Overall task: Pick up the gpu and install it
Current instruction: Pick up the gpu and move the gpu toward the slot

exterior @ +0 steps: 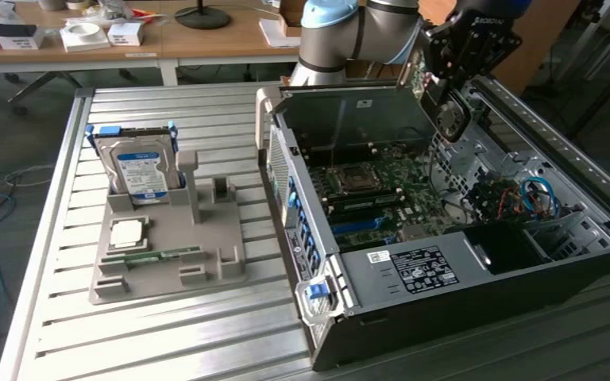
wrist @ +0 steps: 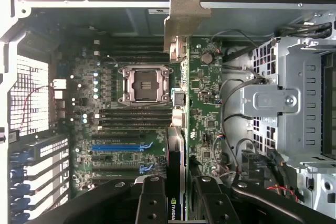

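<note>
Exterior view: gripper (exterior: pixel 453 67) clamped on the gpu (exterior: pixel 448 115). The card hangs above the far end of the open computer case (exterior: pixel 422 270), clear of the motherboard (exterior: pixel 374 198), not seated. Wrist view: fingers (wrist: pixel 152 198) pinch the card edge-on, its grey bracket (wrist: pixel 184 19) at the far end near the case wall, and the blue slot (wrist: pixel 118 147) lies apart from the card's line. Risk: if lowered while offset, the edge connector would likely strike the board, or the bracket could snag the case rim.
</note>
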